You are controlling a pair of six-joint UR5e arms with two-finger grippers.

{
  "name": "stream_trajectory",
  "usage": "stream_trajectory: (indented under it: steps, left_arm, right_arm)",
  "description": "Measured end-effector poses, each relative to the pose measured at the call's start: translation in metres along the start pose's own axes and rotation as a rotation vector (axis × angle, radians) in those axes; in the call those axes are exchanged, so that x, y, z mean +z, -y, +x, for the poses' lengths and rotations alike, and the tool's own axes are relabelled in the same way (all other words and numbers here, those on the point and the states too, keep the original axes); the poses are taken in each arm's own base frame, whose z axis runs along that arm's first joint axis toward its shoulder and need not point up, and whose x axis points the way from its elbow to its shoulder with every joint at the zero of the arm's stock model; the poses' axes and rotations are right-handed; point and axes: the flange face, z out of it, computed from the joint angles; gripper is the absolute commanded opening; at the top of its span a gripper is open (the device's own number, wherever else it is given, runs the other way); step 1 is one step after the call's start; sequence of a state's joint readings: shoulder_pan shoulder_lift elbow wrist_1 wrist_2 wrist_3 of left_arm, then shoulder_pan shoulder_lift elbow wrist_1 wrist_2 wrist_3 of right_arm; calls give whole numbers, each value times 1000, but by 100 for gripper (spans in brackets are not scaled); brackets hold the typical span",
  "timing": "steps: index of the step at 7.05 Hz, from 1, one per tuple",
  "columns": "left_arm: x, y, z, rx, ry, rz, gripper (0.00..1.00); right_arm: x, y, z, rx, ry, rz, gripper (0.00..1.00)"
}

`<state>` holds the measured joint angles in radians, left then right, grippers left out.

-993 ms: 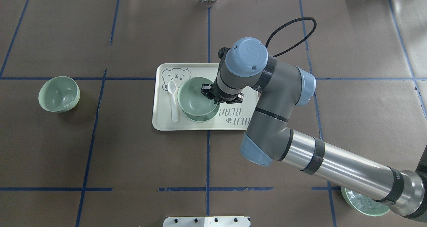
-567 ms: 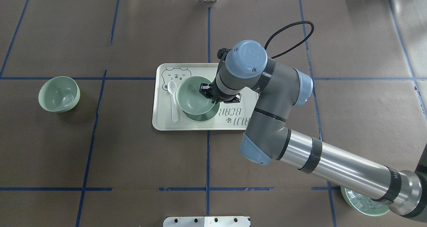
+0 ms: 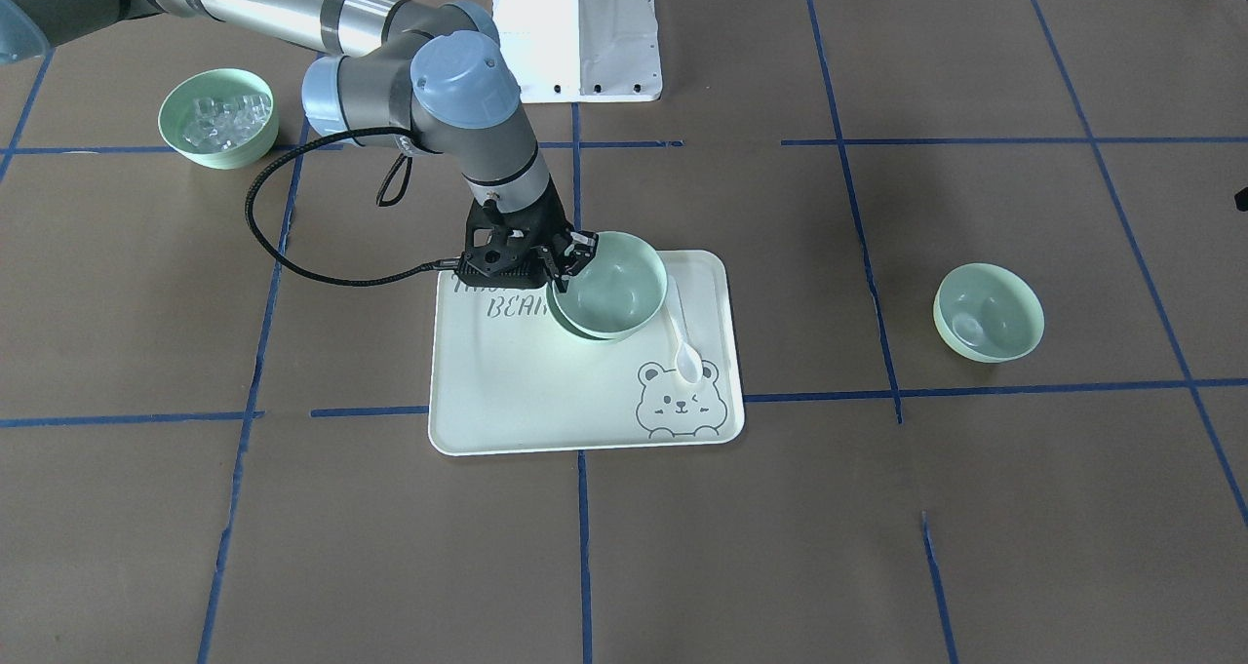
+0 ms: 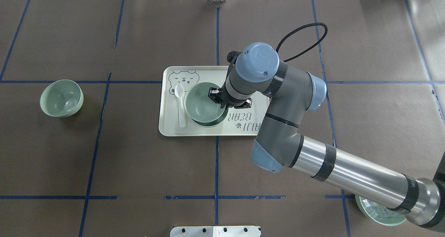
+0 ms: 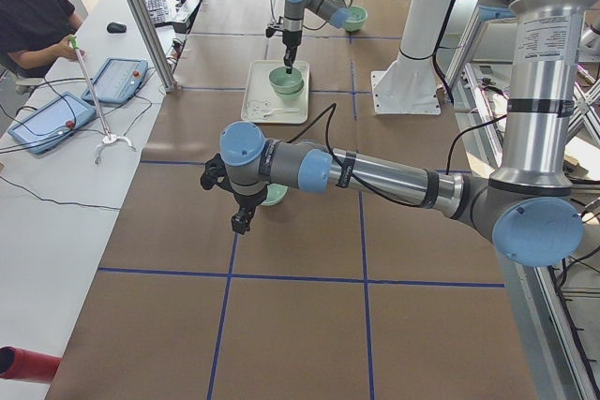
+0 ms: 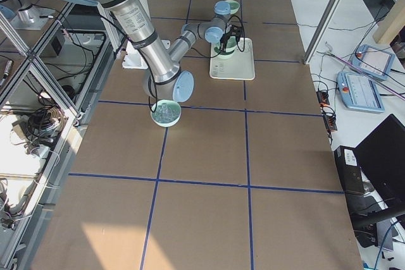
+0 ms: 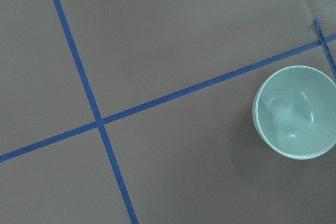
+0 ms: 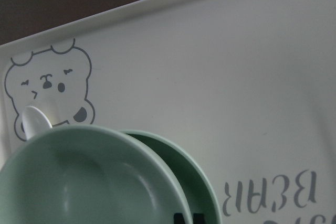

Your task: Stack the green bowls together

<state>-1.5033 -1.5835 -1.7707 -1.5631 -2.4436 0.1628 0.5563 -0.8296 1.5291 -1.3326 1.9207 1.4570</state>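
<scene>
**Right gripper** point(image 4: 220, 98): the jaws are closed on the rim of one green bowl point(image 4: 200, 103), one finger inside the wall and one outside.

**Held bowl:** it hangs over the tray point(image 4: 243, 131), above a second green bowl point(image 8: 193, 178) standing there. It is offset from that bowl rather than centred. Whether the two touch cannot be told.

**Third green bowl** point(image 4: 61, 97): it stands on the table, well apart from the tray on the robot's left.

**Left gripper** point(image 5: 241, 222): it hovers near the third bowl. Its opening cannot be told.

**Hazards**
- Releasing off-centre would likely leave the bowl tilted, or let it slide toward the spoon point(image 4: 180, 104) beside it.
- The glossy rim may slip in the grip.
- On withdrawal, the inner finger may drag the bowl.
</scene>
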Motion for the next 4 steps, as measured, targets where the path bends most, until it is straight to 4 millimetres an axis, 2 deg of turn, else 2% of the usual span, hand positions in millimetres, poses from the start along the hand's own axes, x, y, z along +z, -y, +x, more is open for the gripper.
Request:
stream_trajectory:
  steps: [1,2,3,4]
  left_arm:
    - [-2,2,4,8,0,5,100]
    - [-3,7,17,13,-3,9,100]
    - [6,15,41,-11,-14,-3,100]
    - [25,25,69,-59,-30,-19,100]
  right_arm:
    - [1,0,0,7,-2,2,100]
    - [-1,0,1,7,0,2,100]
    - [-10,2,3,5,13,0,100]
    - [-31,12,17,12,33,-4,100]
